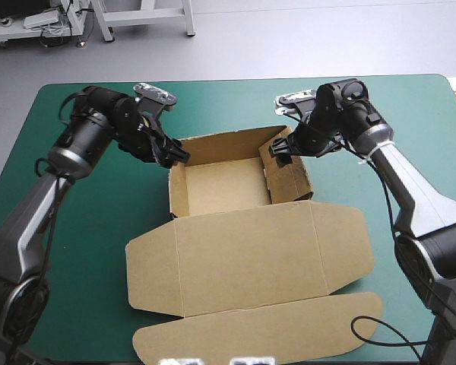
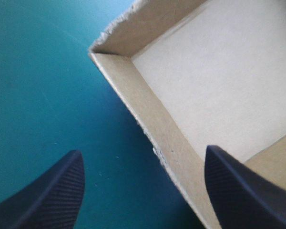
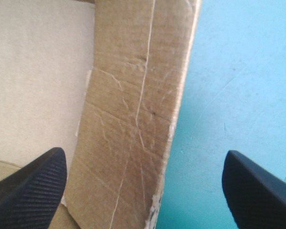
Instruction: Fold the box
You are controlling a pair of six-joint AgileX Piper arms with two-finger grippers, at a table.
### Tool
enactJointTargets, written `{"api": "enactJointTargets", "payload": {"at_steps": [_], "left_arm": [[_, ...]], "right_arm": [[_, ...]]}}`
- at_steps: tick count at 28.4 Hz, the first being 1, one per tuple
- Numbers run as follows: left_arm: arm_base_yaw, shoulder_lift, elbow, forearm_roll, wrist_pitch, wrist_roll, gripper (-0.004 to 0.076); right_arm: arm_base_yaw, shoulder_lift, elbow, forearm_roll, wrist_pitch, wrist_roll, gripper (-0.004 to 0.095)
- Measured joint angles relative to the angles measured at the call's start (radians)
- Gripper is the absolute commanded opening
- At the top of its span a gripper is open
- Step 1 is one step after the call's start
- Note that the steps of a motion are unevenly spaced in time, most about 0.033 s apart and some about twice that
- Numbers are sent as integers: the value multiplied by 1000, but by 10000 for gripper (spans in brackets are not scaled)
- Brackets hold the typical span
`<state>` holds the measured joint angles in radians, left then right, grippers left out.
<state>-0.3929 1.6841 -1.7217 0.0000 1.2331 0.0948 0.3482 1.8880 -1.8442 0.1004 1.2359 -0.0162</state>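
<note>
Box (image 1: 243,243) between left gripper (image 1: 178,155), right gripper (image 1: 279,152)

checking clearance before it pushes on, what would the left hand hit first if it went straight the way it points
Probably the top edge of the brown cardboard box's left wall: the open left hand straddles it, one finger on either side. Depth is unclear.

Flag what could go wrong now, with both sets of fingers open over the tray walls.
The left gripper straddles the left wall near a corner; closing skewed could buckle it.
The right gripper straddles the right wall, already creased; a hard pinch may fold it wrongly.
Nothing pins the flat lid, so pushing may slide the box.
</note>
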Motion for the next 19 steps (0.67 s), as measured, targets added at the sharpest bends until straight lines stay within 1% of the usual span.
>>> {"api": "enactJointTargets", "payload": {"at_steps": [2,5,8,10,13,16,19], "left_arm": [[0,-64,-6,0,5,0,500],[0,-173,9,0,9,0,400],[0,-302,67,0,11,1,177],[0,-400,140,10,15,20,-6],[0,-574,324,63,20,53,-9],[0,-679,466,109,20,47,-9],[0,-763,592,102,20,32,-9]], "right_arm": [[-1,-27,-15,-2,0,-11,822],[-3,-61,-22,-24,2,-21,820],[-4,-76,-24,-37,7,-24,820],[-4,-76,-25,-37,7,-25,820],[-4,-65,-25,-35,8,-25,820],[-4,-45,-25,-33,8,-25,820],[-4,-7,-25,-19,8,-25,820]]}}
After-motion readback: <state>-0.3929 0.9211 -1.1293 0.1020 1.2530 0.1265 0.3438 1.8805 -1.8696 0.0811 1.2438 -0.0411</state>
